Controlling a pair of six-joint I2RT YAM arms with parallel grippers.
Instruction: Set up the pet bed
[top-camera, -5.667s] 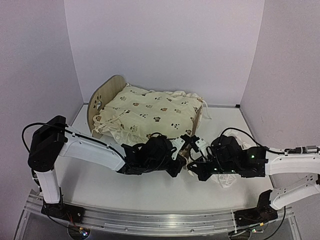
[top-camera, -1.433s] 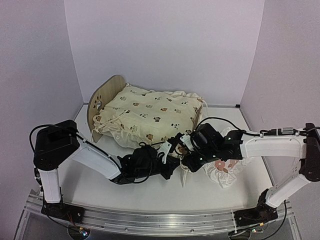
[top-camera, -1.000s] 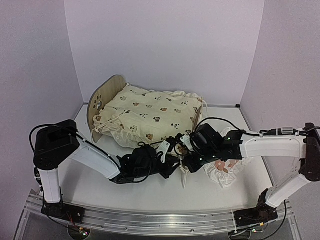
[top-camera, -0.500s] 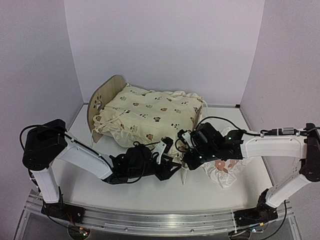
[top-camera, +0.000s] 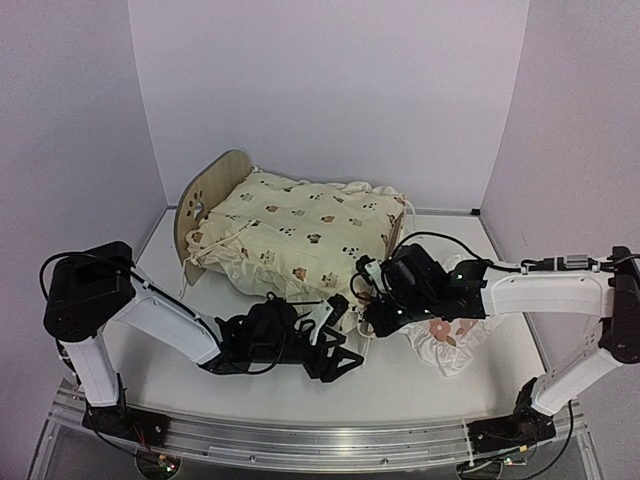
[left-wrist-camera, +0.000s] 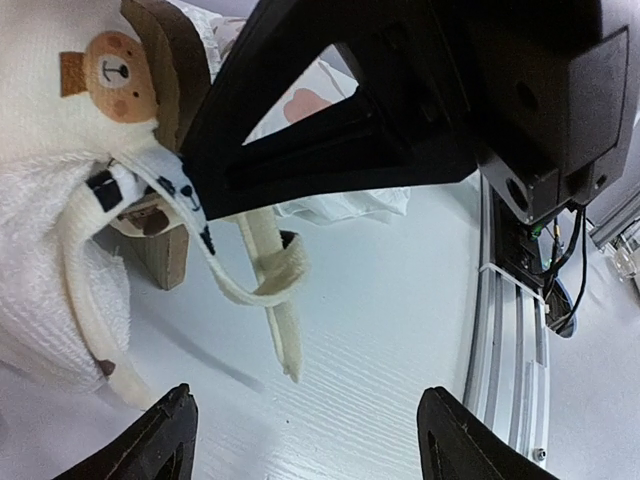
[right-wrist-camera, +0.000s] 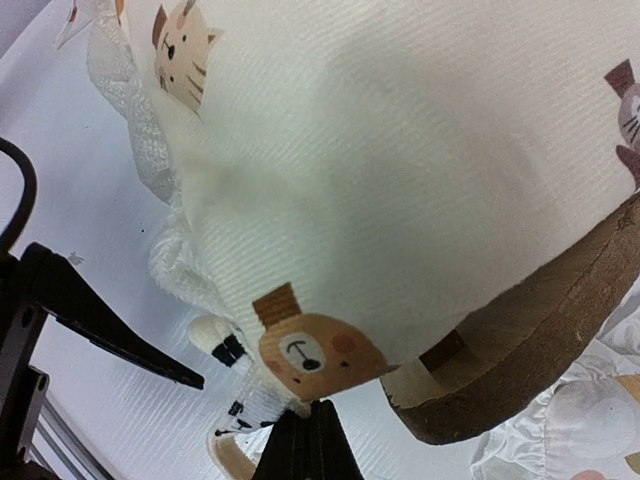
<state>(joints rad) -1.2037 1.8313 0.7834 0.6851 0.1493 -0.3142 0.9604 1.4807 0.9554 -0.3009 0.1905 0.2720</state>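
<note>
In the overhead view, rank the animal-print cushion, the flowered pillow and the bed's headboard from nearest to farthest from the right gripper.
1. Cushion: its near corner is right at the right gripper.
2. Flowered pillow: on the table, just to the gripper's right.
3. Headboard: far left, at the back.

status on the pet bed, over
Left gripper open, empty. Right gripper shut on cream tie string. Light-wood pet bed upright, cream animal-print cushion on it.

Pale lilac walls (top-camera: 330, 80), white tabletop (top-camera: 400, 395)
</note>
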